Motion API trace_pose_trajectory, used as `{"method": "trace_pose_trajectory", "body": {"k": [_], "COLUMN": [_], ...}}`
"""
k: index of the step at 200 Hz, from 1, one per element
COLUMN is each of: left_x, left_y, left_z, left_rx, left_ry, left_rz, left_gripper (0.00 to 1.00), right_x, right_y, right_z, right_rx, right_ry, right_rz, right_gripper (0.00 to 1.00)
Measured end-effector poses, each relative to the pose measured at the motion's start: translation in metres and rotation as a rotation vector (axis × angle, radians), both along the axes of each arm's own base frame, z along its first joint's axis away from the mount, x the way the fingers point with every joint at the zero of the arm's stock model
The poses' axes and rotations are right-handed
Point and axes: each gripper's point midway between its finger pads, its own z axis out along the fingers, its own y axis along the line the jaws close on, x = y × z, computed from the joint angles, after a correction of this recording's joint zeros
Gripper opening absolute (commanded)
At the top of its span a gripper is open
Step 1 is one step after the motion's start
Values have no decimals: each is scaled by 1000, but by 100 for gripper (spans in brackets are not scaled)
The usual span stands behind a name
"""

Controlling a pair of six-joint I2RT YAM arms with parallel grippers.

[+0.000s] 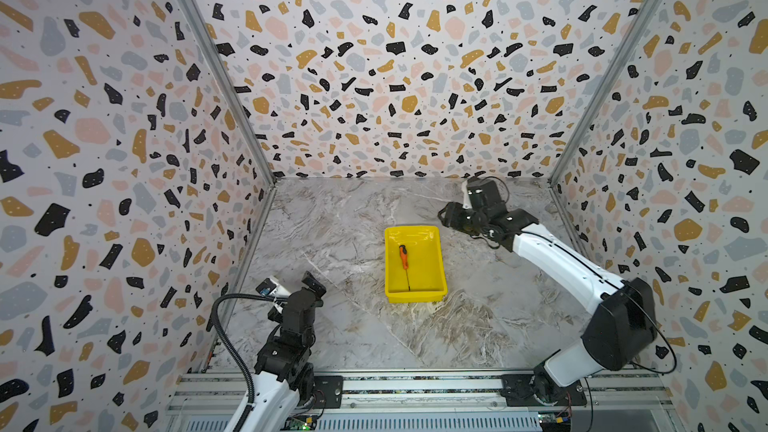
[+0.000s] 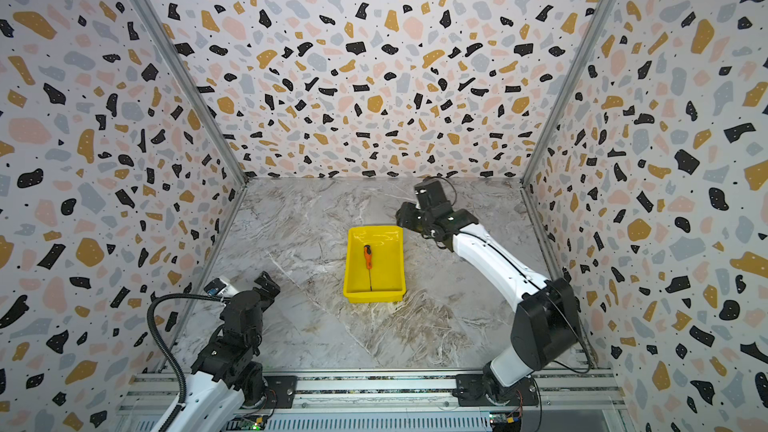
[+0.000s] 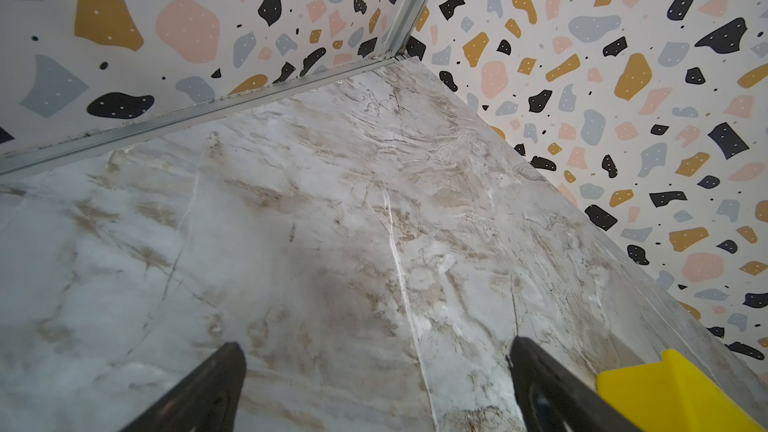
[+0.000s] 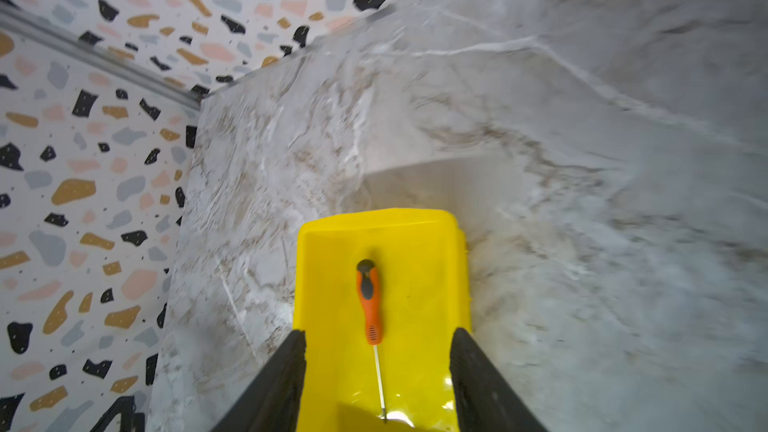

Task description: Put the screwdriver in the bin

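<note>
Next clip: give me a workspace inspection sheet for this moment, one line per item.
Surface: marble-look table; no spills seen.
Job's things: screwdriver lies flat inside the bin, handle toward the back wall.
Clutter: nothing seen.
Grippers: left gripper open, holding nothing, over the table; right gripper open, holding nothing, near the bin's far corner.
Cables: ribbed hose on the left arm; thin cable looping beside the right arm.
Surroundings: terrazzo-patterned walls on three sides; metal rail in front.

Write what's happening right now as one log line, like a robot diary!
screwdriver: lying in yellow bin | right fingers: open, empty, by bin | left fingers: open, empty, away from bin
</note>
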Motion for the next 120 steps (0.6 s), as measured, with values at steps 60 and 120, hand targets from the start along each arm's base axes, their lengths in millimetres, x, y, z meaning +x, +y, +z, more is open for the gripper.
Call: {"method": "trace_pose_trajectory", "body": {"k": [60,120], "left_x": [0,0], "left_y": [0,0], "left_z": [0,-1], "left_rx": [0,1], "left_ry": [1,5], "left_rz": [0,0], "left_gripper": [100,100], "right_x": [-11,-39], "right_y": [-142,-208], "right_z": [-16,-73], "right_rx": [-15,-281], "right_ry": [-76,-199], "right_rz": [-285,-435], "right_gripper": [99,99]}}
